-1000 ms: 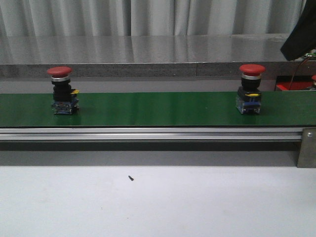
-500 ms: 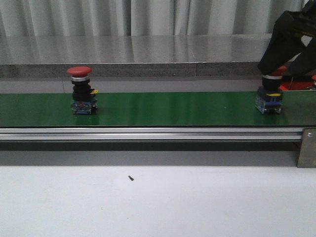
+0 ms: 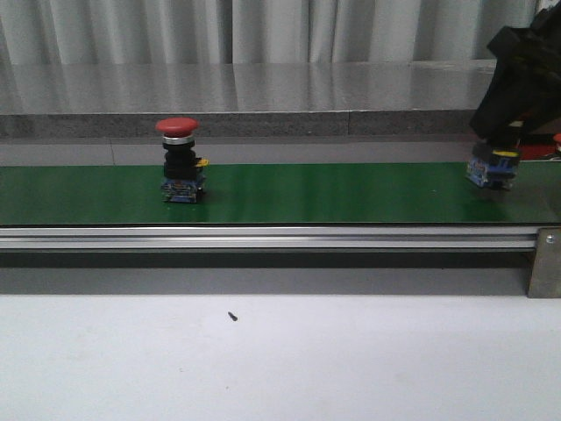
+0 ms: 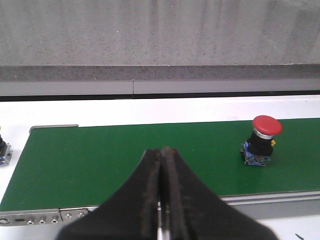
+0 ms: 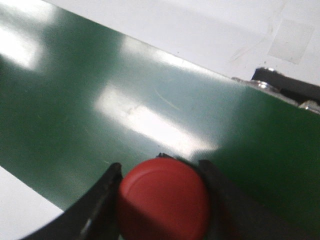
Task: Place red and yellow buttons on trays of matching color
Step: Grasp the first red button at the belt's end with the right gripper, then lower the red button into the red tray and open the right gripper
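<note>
My left gripper (image 4: 161,200) has its jaws pressed together with nothing between them, parked over the near edge of the green conveyor belt (image 3: 351,193). A red mushroom-head push button (image 3: 180,162) stands upright on the belt, well apart from that gripper and off to one side of it in the left wrist view. At the right end of the belt, my right gripper (image 5: 162,200) is the one working: its jaws flank the red cap of a second red push button (image 5: 164,200), one finger (image 5: 100,200) on each side, pinching it as far as I can judge. I'd keep the squeeze centred on the cap and lift straight up so the blue base (image 3: 491,171) clears the belt without tipping.
</note>
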